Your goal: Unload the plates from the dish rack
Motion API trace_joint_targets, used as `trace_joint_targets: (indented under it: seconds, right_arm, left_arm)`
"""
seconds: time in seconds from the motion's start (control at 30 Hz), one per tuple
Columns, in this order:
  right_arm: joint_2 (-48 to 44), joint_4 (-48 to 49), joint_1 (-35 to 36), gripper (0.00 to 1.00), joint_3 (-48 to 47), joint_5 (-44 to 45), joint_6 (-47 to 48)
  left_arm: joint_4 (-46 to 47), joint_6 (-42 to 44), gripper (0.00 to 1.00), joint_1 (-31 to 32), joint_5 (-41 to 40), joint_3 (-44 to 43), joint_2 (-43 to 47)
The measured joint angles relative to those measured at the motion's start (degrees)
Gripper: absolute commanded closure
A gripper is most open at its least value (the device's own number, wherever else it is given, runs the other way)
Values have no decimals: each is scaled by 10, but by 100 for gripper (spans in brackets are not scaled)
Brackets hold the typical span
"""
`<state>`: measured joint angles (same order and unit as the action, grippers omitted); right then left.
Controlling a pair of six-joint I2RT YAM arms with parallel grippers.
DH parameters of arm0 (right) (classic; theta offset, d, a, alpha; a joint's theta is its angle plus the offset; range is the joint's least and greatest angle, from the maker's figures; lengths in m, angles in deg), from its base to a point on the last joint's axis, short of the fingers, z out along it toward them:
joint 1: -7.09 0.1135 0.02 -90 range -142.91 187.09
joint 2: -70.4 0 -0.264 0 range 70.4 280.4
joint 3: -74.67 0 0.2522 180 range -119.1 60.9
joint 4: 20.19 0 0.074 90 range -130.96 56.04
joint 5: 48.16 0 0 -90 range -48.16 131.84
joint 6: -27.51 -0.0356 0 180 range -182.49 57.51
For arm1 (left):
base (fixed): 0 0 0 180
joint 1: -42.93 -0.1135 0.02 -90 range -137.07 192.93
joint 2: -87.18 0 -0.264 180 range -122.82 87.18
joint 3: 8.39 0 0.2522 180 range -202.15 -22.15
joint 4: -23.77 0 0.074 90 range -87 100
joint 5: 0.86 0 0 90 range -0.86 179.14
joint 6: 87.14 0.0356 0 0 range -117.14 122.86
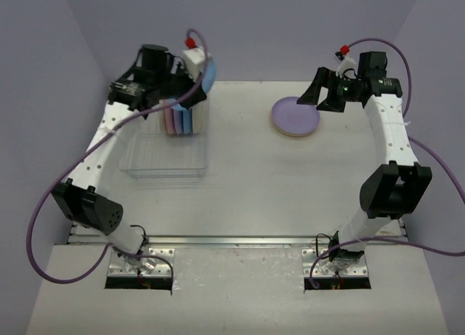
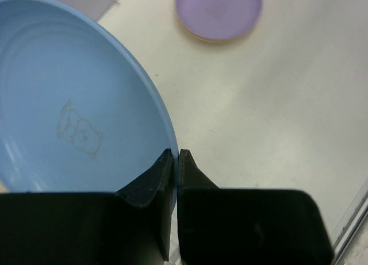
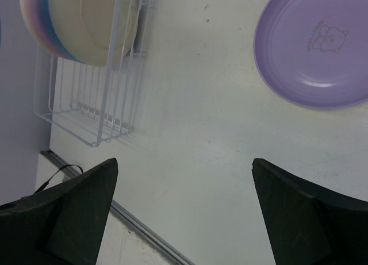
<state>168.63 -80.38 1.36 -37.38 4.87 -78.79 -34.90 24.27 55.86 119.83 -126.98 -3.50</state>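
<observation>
My left gripper (image 1: 202, 88) is shut on the rim of a blue plate (image 2: 75, 110), held up above the far end of the wire dish rack (image 1: 167, 157); the plate also shows in the top view (image 1: 208, 75). The pinch shows in the left wrist view (image 2: 176, 156). Pink, lavender and blue plates (image 1: 180, 120) stand upright in the rack, with a cream one (image 3: 95, 23) at the front in the right wrist view. A lavender plate (image 1: 295, 115) lies on a cream one on the table at the far right. My right gripper (image 1: 322, 101) is open and empty, just right of that stack.
The rack's near half (image 1: 161, 164) holds no plates. A metal rail (image 1: 240, 240) runs along the table's near edge. Purple walls close in the back and both sides. Purple cables loop off both arms.
</observation>
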Motion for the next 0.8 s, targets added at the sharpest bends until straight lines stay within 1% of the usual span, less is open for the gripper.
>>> trace_joint_targets:
  seconds: [0.07,0.13,0.23,0.3,0.37,0.43,0.53,0.67,0.8]
  right_arm:
    - [-3,-7,0,1,-4,7,0]
    - [-6,-15,0,1,-5,14,2]
    - [-12,-24,3,1,-5,28,6]
    - [-16,-30,8,3,-5,42,16]
    - [-21,-36,18,5,-3,59,29]
    - [-29,-36,36,6,8,76,43]
    - [-39,-39,71,11,31,98,62]
    - [-52,-39,118,22,78,118,97]
    - [-60,-39,154,31,117,137,125]
  left_arm:
    - [1,53,100,110,-87,59,28]
    - [0,101,100,204,-148,106,46]
    - [-4,157,100,292,-225,171,67]
    - [23,201,100,341,-309,243,92]
    - [29,246,100,397,-388,310,108]
    - [34,283,100,444,-431,354,108]
    - [34,319,100,485,-465,383,104]
    - [64,349,100,504,-512,386,104]
    - [81,361,100,525,-536,386,104]
